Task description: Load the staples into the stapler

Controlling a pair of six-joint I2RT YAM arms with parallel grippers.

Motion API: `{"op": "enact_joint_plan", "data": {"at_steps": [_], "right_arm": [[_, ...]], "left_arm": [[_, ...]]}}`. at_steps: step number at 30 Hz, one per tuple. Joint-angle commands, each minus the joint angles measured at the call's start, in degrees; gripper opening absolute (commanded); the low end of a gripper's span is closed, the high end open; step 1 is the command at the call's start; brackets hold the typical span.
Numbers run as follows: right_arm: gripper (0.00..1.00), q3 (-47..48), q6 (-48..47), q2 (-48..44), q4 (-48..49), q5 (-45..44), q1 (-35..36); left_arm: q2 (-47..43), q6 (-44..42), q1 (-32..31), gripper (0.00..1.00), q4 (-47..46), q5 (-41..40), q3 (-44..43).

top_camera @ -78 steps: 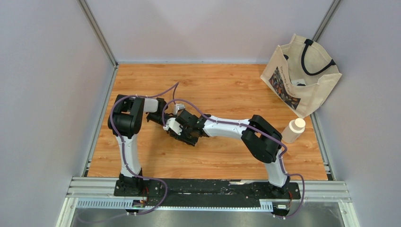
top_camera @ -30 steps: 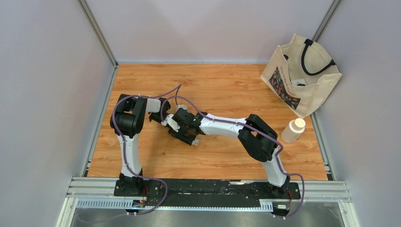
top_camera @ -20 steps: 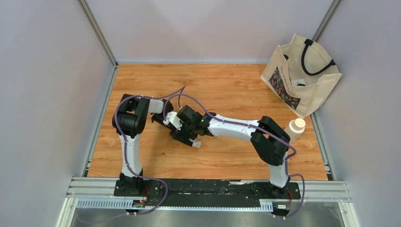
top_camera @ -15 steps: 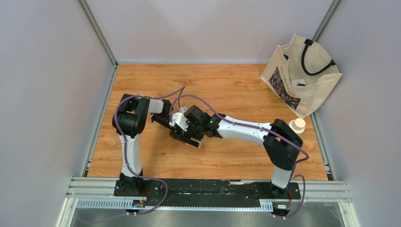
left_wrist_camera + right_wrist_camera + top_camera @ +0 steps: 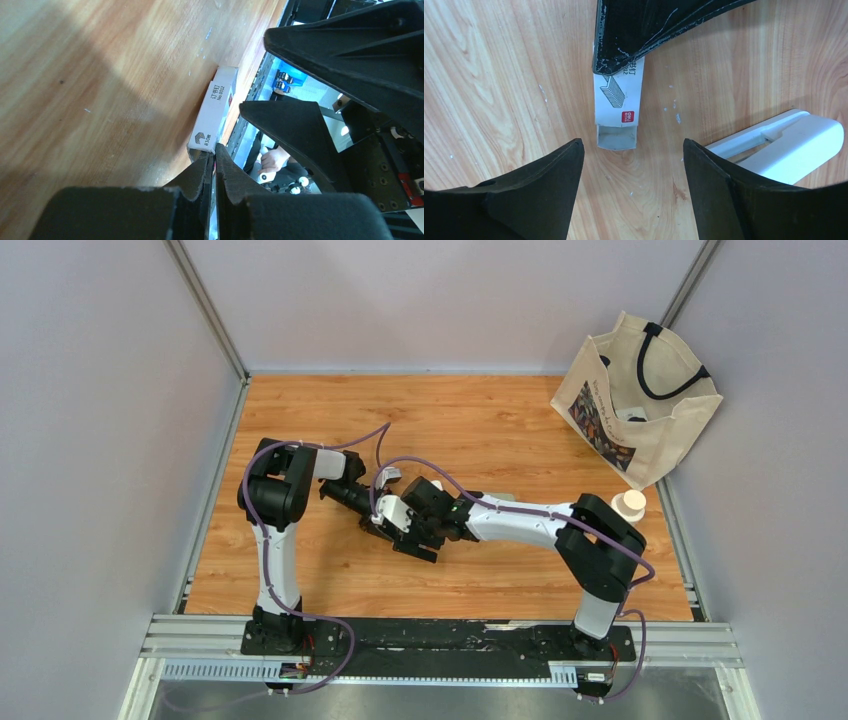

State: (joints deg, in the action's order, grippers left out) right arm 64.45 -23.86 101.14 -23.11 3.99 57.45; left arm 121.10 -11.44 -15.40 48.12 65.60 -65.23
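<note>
A white staple box [image 5: 619,97] lies flat on the wooden table, and the open end facing my right gripper looks empty. It also shows in the left wrist view [image 5: 216,107]. My left gripper [image 5: 214,155] is shut at the box's other end, with a thin dark strip, apparently the staples, pinched edge-on between its pads. Its black fingertip [image 5: 644,35] overlaps that end of the box. My right gripper [image 5: 631,146] is open and empty, just short of the box. The white stapler [image 5: 794,145] lies open to its right, and a sliver of it shows in the top view [image 5: 497,496]. Both grippers, left [image 5: 368,505] and right [image 5: 402,532], are at mid-table.
A canvas tote bag [image 5: 640,390] stands at the back right. A white bottle [image 5: 627,505] stands beside the right arm's elbow. Grey walls enclose the table on three sides, and a metal rail [image 5: 440,640] runs along the near edge.
My right gripper has drawn back from over the left gripper toward the near right, and its elbow has swung out beside the bottle. The left gripper has reached slightly further right.
</note>
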Motion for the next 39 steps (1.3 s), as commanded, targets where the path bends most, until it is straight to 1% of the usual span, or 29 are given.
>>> {"op": "enact_joint_plan", "data": {"at_steps": [1, 6, 13, 19, 28, 35, 37, 39], "right_arm": [[0.75, 2.3, -0.2, 1.3, 2.9, -0.9, -0.3], [0.73, 3.6, 0.6, 2.7, 2.3, -1.2, -0.9], [0.65, 5.7, 1.3, 4.5, 0.2, 0.6, -2.3], [0.63, 5.7, 0.0, 4.4, -2.0, 3.0, -2.3], [0.64, 6.6, -0.8, 5.6, -3.5, 4.0, -2.3], [0.63, 8.1, 0.0, 7.2, -4.0, 2.4, -2.2], [0.61, 8.0, 0.0, 7.4, -4.0, 2.3, -2.3], [0.56, 8.1, -0.1, 7.5, -4.1, 2.3, -2.3]], "left_arm": [[0.8, -2.9, -0.2, 0.09, 1.1, 1.6, -1.7], [1.0, -3.8, -0.2, 0.09, 1.9, 2.5, -1.9], [0.8, -4.2, -0.1, 0.09, 2.2, 2.6, -1.9], [0.9, -4.3, 0.2, 0.08, 2.2, 2.8, -1.9], [0.9, -4.5, 0.5, 0.08, 2.3, 3.0, -1.9], [0.9, -4.6, 0.5, 0.08, 2.4, 3.2, -1.8], [1.0, -4.6, 0.5, 0.08, 2.5, 3.1, -1.8], [1.0, -4.6, 0.5, 0.07, 2.5, 3.2, -1.9]]}}
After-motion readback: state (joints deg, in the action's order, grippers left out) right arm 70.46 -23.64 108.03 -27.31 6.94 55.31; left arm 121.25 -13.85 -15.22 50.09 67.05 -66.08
